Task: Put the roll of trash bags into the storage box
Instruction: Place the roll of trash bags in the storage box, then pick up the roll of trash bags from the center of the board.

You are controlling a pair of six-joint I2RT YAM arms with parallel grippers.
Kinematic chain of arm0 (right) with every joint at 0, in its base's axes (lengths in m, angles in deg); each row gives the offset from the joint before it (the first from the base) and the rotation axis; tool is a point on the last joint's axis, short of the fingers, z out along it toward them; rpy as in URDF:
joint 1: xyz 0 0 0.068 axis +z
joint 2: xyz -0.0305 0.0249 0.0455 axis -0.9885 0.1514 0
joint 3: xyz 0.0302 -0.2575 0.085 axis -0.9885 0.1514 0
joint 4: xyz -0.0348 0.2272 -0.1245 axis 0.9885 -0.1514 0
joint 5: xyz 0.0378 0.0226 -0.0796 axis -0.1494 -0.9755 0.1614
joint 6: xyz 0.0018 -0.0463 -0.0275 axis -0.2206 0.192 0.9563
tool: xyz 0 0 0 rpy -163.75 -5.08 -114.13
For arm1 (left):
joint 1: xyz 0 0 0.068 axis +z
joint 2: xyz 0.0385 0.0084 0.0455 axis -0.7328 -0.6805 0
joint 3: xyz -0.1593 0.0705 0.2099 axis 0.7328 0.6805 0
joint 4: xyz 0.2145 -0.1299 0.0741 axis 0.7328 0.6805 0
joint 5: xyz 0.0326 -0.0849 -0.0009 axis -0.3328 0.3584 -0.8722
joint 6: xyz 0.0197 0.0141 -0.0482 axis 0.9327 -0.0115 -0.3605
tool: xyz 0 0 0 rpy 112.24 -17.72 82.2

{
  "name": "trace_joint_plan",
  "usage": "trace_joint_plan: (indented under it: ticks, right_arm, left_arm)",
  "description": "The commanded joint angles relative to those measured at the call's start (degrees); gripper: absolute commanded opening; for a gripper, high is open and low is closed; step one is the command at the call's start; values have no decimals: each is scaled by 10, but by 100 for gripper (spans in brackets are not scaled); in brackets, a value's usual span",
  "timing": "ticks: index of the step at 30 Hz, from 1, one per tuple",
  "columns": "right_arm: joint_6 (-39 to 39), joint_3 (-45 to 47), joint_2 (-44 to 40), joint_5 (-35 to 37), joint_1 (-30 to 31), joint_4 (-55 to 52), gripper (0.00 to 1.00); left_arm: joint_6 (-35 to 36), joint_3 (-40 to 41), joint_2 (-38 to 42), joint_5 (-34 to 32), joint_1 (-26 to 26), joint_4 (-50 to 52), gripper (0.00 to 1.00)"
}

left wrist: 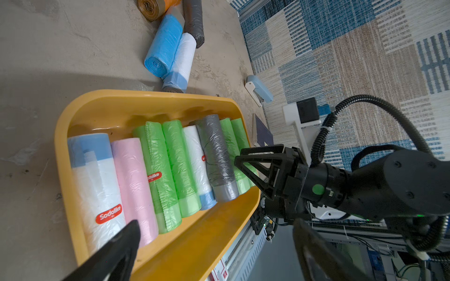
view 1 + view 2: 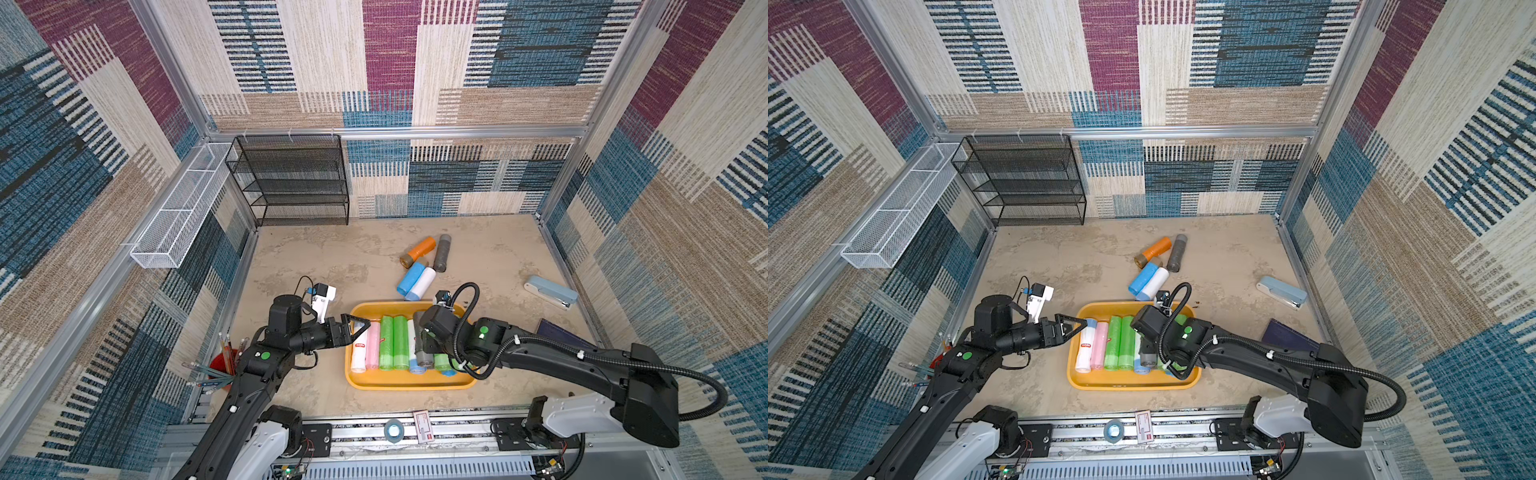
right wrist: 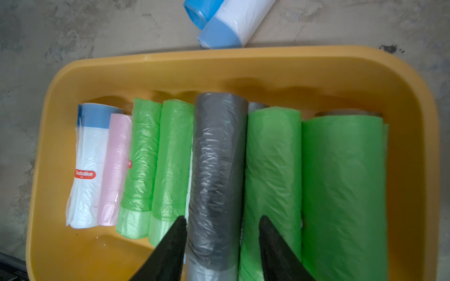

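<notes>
At your left, the left gripper (image 2: 362, 328) hangs by the storage box (image 2: 409, 385) rim, fingers spread, out of the way. Further right, the right gripper (image 3: 222, 219) has a finger each side of the grey roll (image 3: 216, 158), which lies in the box on other rolls. Squeezing or loose, you cannot tell.

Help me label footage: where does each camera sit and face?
Top views: above the robot's base, looking down at table; left arm and right arm show.
Left wrist: looks across the yellow-orange plastic tray toward right tool; own fingertips show.
Right wrist: looks down at the grey plastic roll; own fingertips flank it.
Shared by wrists: tray, grey roll.
</notes>
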State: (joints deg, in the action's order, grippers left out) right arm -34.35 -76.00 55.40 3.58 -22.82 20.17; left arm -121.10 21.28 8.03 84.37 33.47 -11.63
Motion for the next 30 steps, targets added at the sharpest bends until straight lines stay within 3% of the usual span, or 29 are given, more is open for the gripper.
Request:
trace_joint_plan:
  ticks: [1,9,13,17,30]
  right_arm:
    - [13,15,-35,23,1,27,53]
    - [45,52,-102,41,0,45,66]
    - [67,76,-148,48,-1,80,79]
    - [101,87,-170,36,-14,104,98]
    - [148,126,-213,-209,-150,198,99]
  left_arm:
    - [12,-7,-3,-17,-1,11,98]
    - [38,-45,-9,-83,-50,84,98]
    - [35,-79,-12,-153,-89,109,97]
    - [48,-142,-63,-221,-136,141,96]
    - [142,-388,-384,-378,-236,222,90]
